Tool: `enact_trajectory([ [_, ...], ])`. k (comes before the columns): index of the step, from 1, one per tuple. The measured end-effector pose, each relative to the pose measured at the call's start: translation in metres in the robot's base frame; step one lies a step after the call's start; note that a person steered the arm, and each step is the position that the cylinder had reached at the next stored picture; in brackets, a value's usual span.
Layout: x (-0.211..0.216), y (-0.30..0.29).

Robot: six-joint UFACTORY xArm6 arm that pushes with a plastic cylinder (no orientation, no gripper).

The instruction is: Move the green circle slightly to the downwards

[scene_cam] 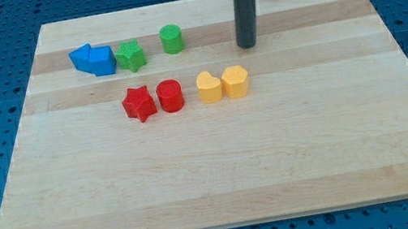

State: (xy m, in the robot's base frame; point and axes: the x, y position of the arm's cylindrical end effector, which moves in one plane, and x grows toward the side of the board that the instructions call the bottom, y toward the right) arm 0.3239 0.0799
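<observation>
Nearest the view's bottom, bare pale wooden worktop (222, 177) is seen, while the green circle block (171, 38) is found near the view's top, well left of my tip (248, 45), a gripless tool grasping nothing, which must be brought above it.

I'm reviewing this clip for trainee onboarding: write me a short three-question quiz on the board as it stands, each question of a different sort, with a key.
1. True or false: my tip touches the green circle.
2. Which block lies directly toward the view's left of the green circle? A) red star B) green star C) yellow block
3. Fill in: the red circle sits just to the view's ____ of the red star.

Key: 1. False; the tip stands apart, to the view's right of the circle. 2. B, the green star. 3. right.
</observation>
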Motion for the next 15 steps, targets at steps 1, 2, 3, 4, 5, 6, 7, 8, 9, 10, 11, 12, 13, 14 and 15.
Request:
enact_trajectory([
  [1,-0.034,-0.010],
  [2,-0.084,-0.047],
  [3,-0.124,-0.123],
  [4,-0.126,-0.158],
  [5,-0.122,-0.173],
  [6,-0.113,-0.194],
  [7,-0.100,-0.192],
  [8,-0.083,-0.178],
  [9,-0.072,-0.164],
  [10,-0.065,-0.152],
  [11,-0.056,-0.135],
  [12,-0.056,-0.121],
  [13,-0.050,-0.115],
  [14,-0.033,-0.115],
  [15,-0.025,-0.102],
])
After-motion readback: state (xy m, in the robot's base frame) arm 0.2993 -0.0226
